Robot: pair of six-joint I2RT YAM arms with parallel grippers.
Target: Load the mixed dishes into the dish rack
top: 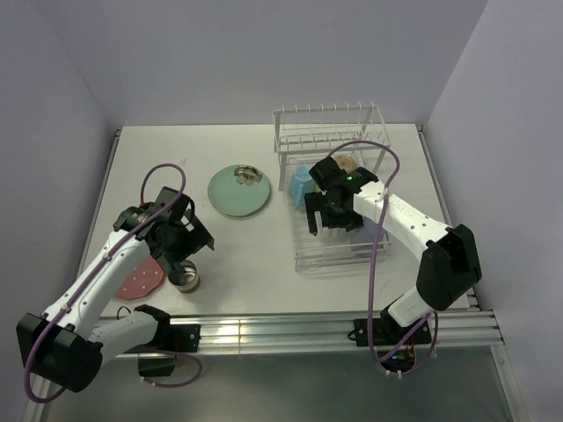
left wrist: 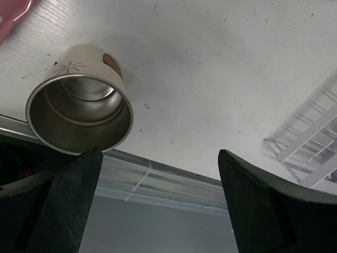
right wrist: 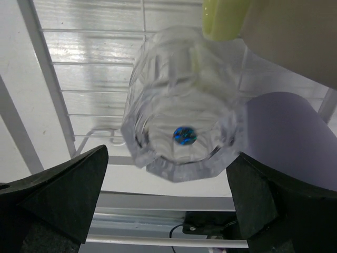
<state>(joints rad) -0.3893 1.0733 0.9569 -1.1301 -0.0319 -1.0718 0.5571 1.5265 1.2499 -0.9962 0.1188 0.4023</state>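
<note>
**Both grippers open: left over the steel cup, right over the rack**

My left arm reaches forward along the bench's left side. The left gripper (left wrist: 160, 158) points down, jaws spread and empty, just above the small steel cup (left wrist: 79, 113) with its cream outer wall. The cup stands upright by the near edge, beside the pink dotted plate (top: 141, 281).

My right arm folds back over the white wire dish rack (top: 327, 110) at the far right. The right gripper (right wrist: 168, 158) is spread and holds nothing. Below it, the clear faceted glass (right wrist: 184, 105) sits in the lower basket beside a lavender cup (right wrist: 284, 132) and a yellow cup (right wrist: 224, 18).
</note>
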